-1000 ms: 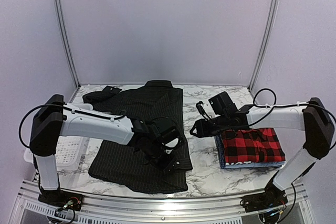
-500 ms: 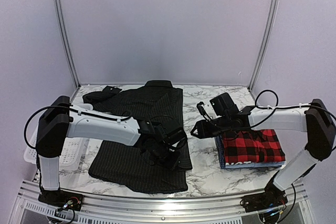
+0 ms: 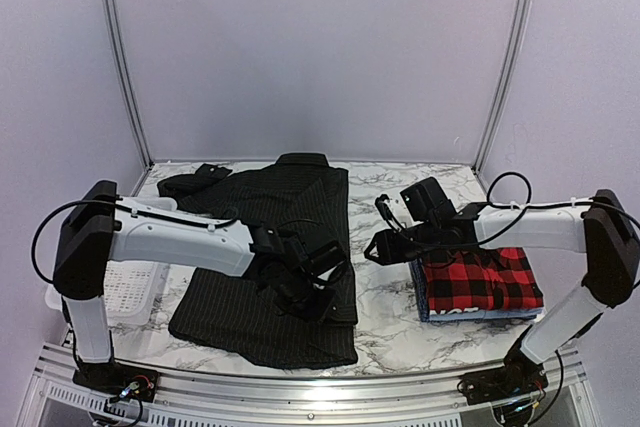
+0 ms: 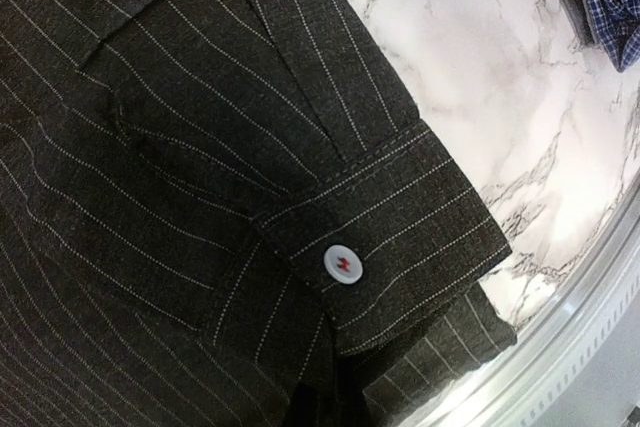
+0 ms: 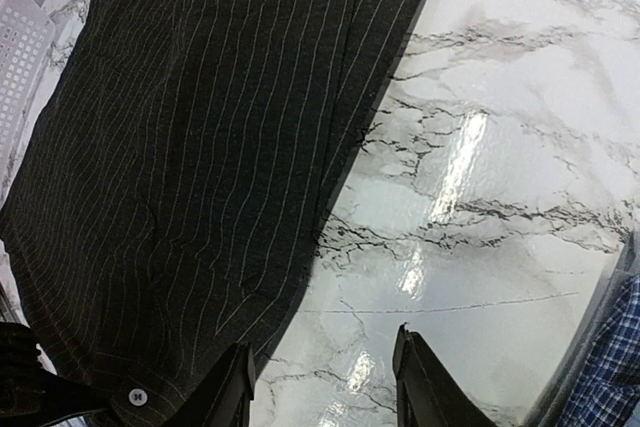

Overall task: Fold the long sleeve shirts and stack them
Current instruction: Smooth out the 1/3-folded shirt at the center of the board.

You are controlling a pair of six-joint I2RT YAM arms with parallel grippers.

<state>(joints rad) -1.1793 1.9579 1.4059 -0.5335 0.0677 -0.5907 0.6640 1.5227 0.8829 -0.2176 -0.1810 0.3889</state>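
The black pinstripe shirt [image 3: 270,237] lies spread on the marble table, collar at the back. My left gripper [image 3: 308,295] is low on its right front part. In the left wrist view a sleeve cuff [image 4: 390,247] with a white button fills the frame and cloth covers my fingers, so the gripper looks shut on the sleeve. My right gripper [image 3: 372,247] hovers open and empty [image 5: 322,339] over bare marble, just right of the shirt's edge [image 5: 200,177]. The folded red-and-black plaid shirt [image 3: 480,277] lies on the folded blue shirt [image 3: 420,295] at the right.
A white mesh basket [image 3: 125,287] stands at the left table edge, partly behind my left arm, and its corner shows in the right wrist view [image 5: 20,27]. A metal rail [image 3: 300,387] runs along the table's front edge. A strip of marble [image 3: 385,297] separates the shirt and the stack.
My left gripper has closed on the sleeve of the black shirt, staying nearly in place. The right arm has barely moved.
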